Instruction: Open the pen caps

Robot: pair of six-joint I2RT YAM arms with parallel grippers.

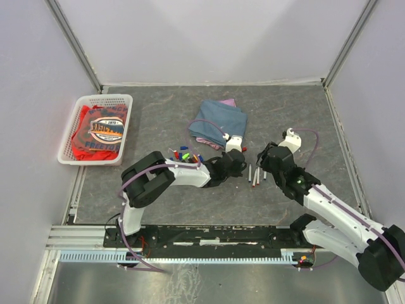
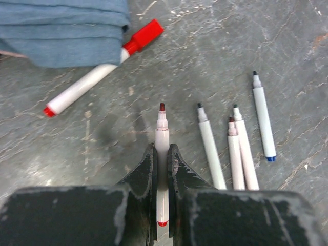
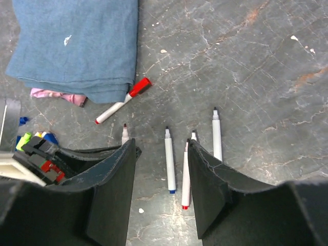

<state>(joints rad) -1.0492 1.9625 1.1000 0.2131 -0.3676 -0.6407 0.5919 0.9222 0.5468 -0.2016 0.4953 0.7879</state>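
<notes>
White arms point(image 1: 190, 175), black joints point(image 1: 150, 180) — thin purple cables point(image 1: 180, 164)

The grey table point(image 1: 158, 114) carries a white basket point(image 1: 68, 130) at left and a folded blue cloth point(image 1: 218, 120). A capped red pen point(image 2: 97, 77) lies at the cloth's edge, four uncapped pens point(image 2: 210, 148) near it, clustered caps point(image 1: 185, 154) further left

1 high rear overview; 2 close downward wrist views, pens point(image 2: 210, 146) in both
</notes>
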